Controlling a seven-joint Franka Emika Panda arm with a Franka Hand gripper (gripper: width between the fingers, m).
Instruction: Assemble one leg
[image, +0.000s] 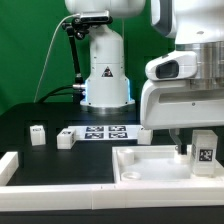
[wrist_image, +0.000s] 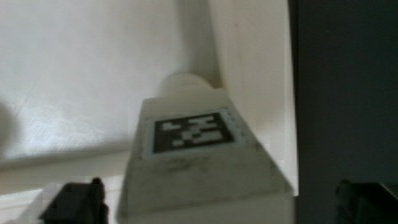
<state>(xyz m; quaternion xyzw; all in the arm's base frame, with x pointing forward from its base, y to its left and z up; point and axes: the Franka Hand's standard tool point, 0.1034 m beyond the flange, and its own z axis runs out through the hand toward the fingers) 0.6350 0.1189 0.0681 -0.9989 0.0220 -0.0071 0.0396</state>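
Where the big white panel (image: 150, 168) reaches its corner on the exterior view's right, the leg (image: 203, 150) stands upright on it. It is a short white post with a black-and-white square tag on the face turned to the camera. Whether its foot is seated in a hole or only rests on the panel cannot be told. In the wrist view the leg (wrist_image: 196, 150) fills the middle, its tag plain to see, with the pale panel beyond it. The gripper (wrist_image: 219, 205) is spread wide around it. The two dark fingertips (wrist_image: 75, 203) show on either side of the post, each with a clear gap to it, so nothing is gripped. In the exterior view the arm's bulky white wrist (image: 185, 95) hangs right over the leg.

The panel lies flat on the black bench (image: 30, 115) and has raised rims. Just in front of it a long white rail (image: 50, 195) runs across the foreground. Behind the panel, toward the middle, the marker board (image: 100, 131) lies flat. A loose post (image: 143, 131) sits just beside the board's end on the exterior view's right. On the exterior view's left of the board, a second loose post (image: 67, 138) sits close by it and a third loose post (image: 38, 133) farther out. The arm's base (image: 105, 75) stands at the back before a green backdrop (image: 25, 50).
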